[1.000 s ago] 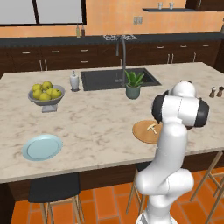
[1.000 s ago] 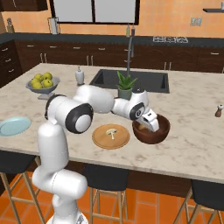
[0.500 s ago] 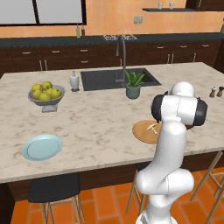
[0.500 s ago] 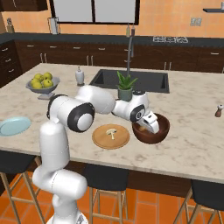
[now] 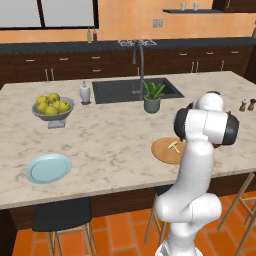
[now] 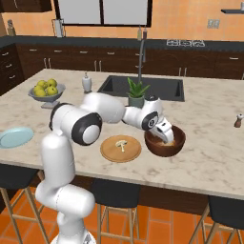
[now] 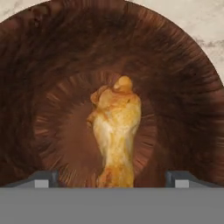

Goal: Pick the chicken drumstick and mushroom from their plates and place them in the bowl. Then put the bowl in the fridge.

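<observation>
Gripper (image 7: 112,177) jaws spread wide over the bowl (image 6: 164,143), the chicken drumstick (image 7: 114,131) lying loose inside, pinched by nothing. The mushroom (image 6: 121,144) lies on the tan plate (image 6: 120,148) just beside the bowl, toward the bench's near edge.

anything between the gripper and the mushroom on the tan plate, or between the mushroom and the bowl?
Nothing visible. The gripper hangs open over the bowl, with the chicken drumstick lying inside. The mushroom sits alone on the tan plate right beside the bowl, with bare counter between. The potted plant stands farther back, off that path.
</observation>
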